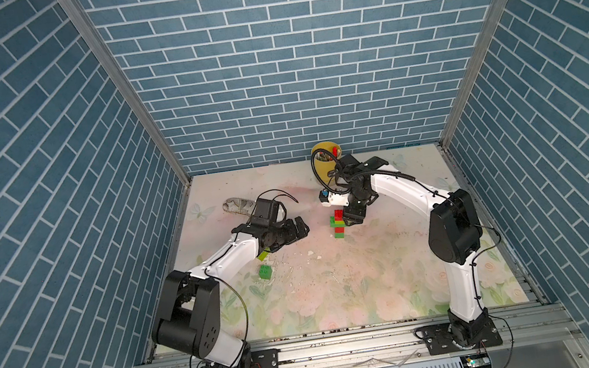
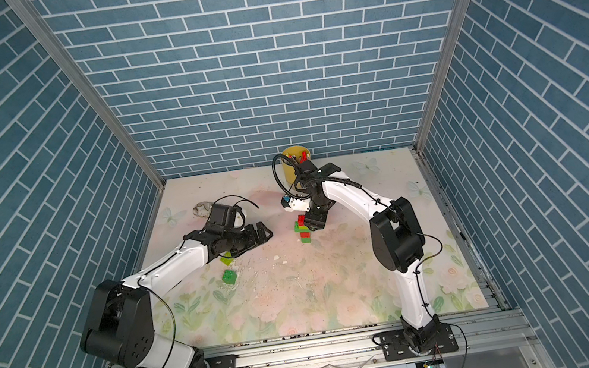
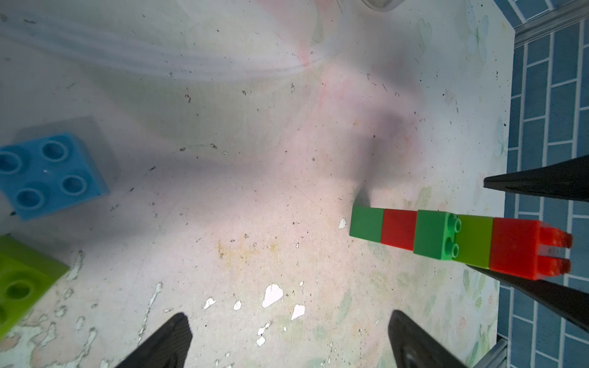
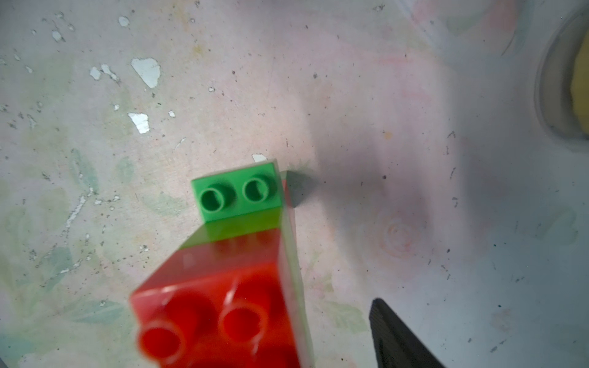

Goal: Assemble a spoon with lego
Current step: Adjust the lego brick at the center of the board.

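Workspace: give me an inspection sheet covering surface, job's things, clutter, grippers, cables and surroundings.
Surface: floral mat, worn, with white chips and dark specks.
Job's things: brick stack standing upright, from the bottom green, red, green, lime and red; dark green brick, lime brick and light-blue brick lie loose on the mat.
Clutter: yellow cup by the back wall; clear crumpled plastic on the mat.
Grippers: left gripper open and empty; right gripper open, its fingers either side of the stack's top.
Cables: black cables run along both arms, and one loop crosses the cup.
Surroundings: blue brick-pattern walls on three sides; metal rail at the front.
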`<state>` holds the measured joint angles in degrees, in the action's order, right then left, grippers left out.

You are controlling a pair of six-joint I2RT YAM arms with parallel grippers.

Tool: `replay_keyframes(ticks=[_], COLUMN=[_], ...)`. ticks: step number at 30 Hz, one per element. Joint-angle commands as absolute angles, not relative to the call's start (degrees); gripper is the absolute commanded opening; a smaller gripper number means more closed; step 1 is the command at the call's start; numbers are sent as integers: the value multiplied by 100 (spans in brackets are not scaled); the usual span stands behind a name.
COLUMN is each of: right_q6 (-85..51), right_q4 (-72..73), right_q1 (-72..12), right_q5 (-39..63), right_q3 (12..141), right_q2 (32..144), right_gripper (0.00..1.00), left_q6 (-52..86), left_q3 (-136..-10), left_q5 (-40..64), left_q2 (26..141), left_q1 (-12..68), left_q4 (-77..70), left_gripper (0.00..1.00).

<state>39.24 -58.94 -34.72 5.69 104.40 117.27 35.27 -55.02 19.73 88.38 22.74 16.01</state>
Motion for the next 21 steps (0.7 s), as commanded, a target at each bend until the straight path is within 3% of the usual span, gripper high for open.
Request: replay_keyframes(ticks=[1,7,9,11,21], right_q6=[4097,4113,4100,4074,3953], right_q4=[-6016,-6045,-6002,-5895,-5431], right_q1=[-3490,-3498,-3507,-3523,-3518], right_q5=[320,466,475,481,476], right_q3=[10424,10424,10364,10263,9545], right_q2=[11663,11607,11540,11443,10620], right_gripper=[70,74,91,96,99], left_q6=[3445,3402,3356,3282,2520], left_q3=[-5475,-5501,-5526,-5585,-6231], left_q5=[1907,1860,1792,1691,63], left_q2=[8701,8687,8655,8610,8044], left_q1=[2260,2260,2267,2262,2256], left_q4=[1714,1798,1900,2108,4410], left_gripper=[99,99,99,99,99])
